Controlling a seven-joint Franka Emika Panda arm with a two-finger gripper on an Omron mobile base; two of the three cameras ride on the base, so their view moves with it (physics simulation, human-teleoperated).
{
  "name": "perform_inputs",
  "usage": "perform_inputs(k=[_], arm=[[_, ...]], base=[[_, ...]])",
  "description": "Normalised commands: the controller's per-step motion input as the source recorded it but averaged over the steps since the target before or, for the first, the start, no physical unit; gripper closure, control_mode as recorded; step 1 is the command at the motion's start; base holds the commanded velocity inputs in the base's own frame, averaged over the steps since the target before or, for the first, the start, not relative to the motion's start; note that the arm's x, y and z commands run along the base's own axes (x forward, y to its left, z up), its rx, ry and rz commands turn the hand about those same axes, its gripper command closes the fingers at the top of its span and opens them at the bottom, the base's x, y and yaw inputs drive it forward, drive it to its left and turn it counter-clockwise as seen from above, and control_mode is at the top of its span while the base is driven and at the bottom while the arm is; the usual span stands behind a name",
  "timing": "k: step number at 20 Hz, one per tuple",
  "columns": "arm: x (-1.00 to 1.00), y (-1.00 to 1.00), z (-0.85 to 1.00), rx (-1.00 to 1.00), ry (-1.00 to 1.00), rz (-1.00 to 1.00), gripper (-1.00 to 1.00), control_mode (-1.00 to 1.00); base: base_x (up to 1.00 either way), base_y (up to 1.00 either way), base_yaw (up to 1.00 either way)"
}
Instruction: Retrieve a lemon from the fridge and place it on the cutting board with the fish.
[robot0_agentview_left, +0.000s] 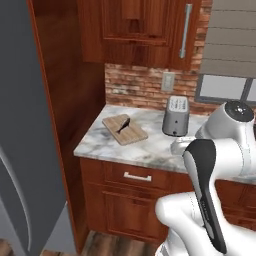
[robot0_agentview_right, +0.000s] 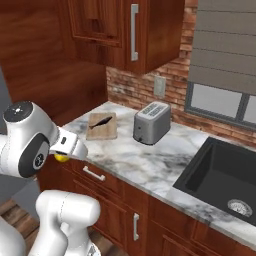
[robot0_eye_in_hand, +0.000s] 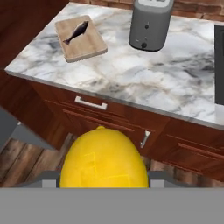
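Observation:
A bright-yellow lemon (robot0_eye_in_hand: 103, 159) sits between my gripper's (robot0_eye_in_hand: 103, 177) fingers, close to the camera in the hand view. From the right base view, the lemon (robot0_agentview_right: 61, 158) peeks out under the hand in front of the counter's edge, short of the board. The light-tan cutting board (robot0_agentview_left: 125, 131) (robot0_agentview_right: 102, 127) (robot0_eye_in_hand: 81, 41) lies on the marble counter's left end with the dark fish (robot0_agentview_left: 123, 125) (robot0_agentview_right: 101, 121) (robot0_eye_in_hand: 76, 32) on it. The grey fridge (robot0_agentview_left: 25, 150) door stands at the left.
A silver toaster (robot0_agentview_left: 176, 116) (robot0_agentview_right: 151, 122) (robot0_eye_in_hand: 151, 22) stands right of the board. A black sink (robot0_agentview_right: 220, 175) lies further right. Wooden drawers with a silver handle (robot0_eye_in_hand: 90, 103) are below the marble counter (robot0_eye_in_hand: 144, 74), and wall cabinets (robot0_agentview_right: 125, 30) hang above it.

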Motion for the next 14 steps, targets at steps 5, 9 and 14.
perform_inputs(k=[5,9,14], arm=[[0.0,0.0,0.0,0.0,0.0,0.0,1.0,1.0],[0.0,0.0,0.0,0.0,0.0,0.0,1.0,1.0],[0.0,0.0,0.0,0.0,0.0,0.0,1.0,1.0]], base=[[0.58,0.01,0.01],[0.38,0.16,0.0],[0.39,0.26,0.0]])
